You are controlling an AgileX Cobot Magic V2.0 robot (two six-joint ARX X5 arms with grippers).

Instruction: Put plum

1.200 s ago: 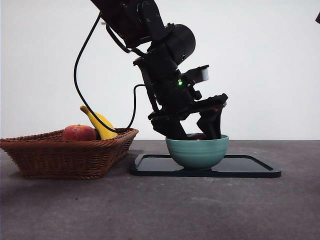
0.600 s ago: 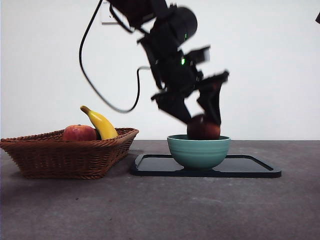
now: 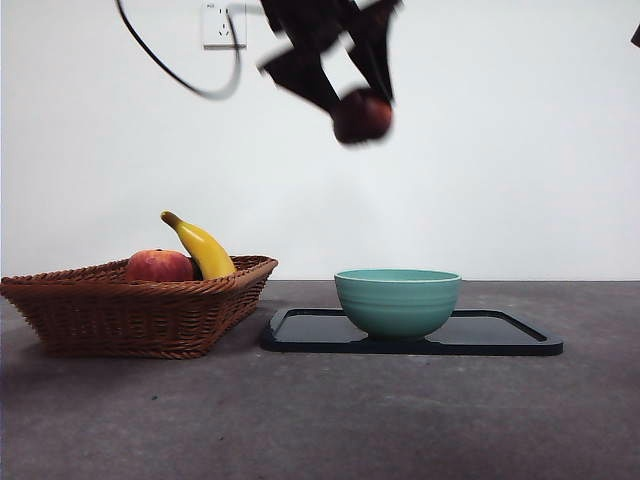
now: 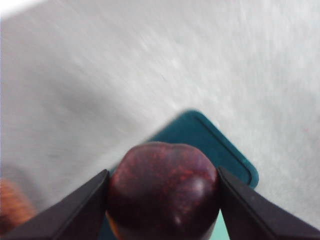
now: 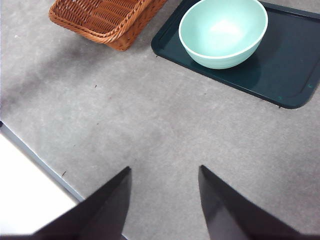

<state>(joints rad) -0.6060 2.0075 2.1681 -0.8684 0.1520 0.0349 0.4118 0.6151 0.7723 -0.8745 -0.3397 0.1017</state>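
Left gripper (image 4: 162, 200) jaws clamped on the plum (image 3: 361, 116), held high in the air above the teal bowl (image 3: 397, 301) on the dark tray (image 3: 500, 335). Right gripper (image 5: 164, 200) jaws apart, holding nothing, over bare worktop (image 5: 150, 115).

No readable text, label, brand mark, number or sign appears in any of the three views.
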